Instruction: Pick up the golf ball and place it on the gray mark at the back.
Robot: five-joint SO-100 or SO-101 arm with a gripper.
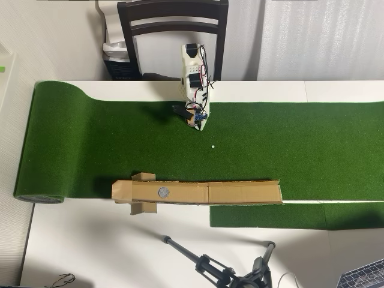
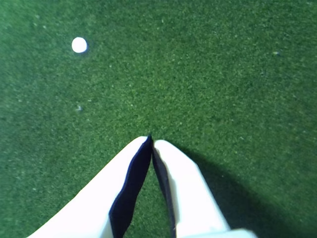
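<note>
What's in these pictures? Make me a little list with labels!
turf: green, covers most of the table
arm: white, at the turf's top edge in the overhead view
gripper: shut, empty, over bare turf
white dot: tiny, on the turf, apart from the gripper
cardboard: long strip along the turf's lower edge in the overhead view
gray round thing: on the cardboard; ball or mark, cannot tell
</note>
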